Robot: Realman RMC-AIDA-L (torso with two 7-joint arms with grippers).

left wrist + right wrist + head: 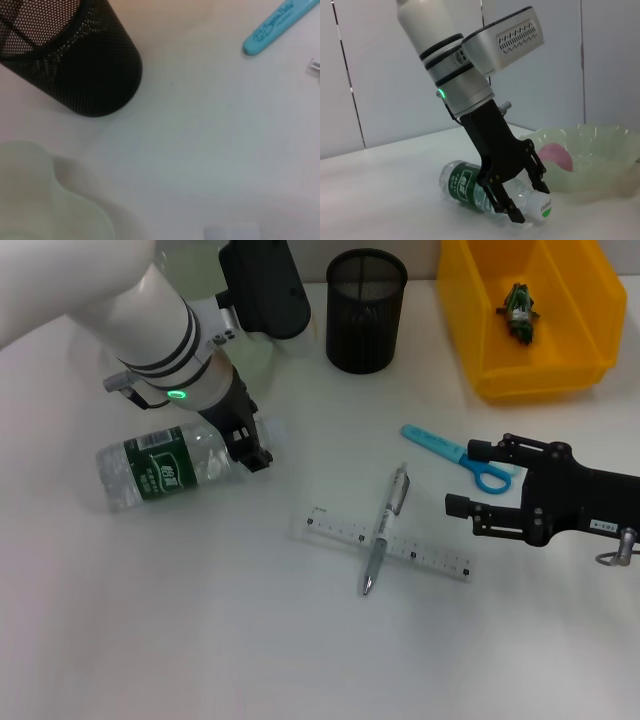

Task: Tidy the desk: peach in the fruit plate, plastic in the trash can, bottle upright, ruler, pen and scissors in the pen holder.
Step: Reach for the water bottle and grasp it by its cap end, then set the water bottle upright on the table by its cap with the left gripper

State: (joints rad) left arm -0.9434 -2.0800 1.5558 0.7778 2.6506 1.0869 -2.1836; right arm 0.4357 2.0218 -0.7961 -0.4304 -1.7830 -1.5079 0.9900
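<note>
The pen and ruler are seen beside the spread right end effector; the bottle is straddled by the open left end effector.

You see a clear, glossy plastic bottle with a green label lying on the smooth matt white desk. Far off, the pen holder is black mesh; the bin glossy yellow plastic; the ruler transparent plastic.
</note>
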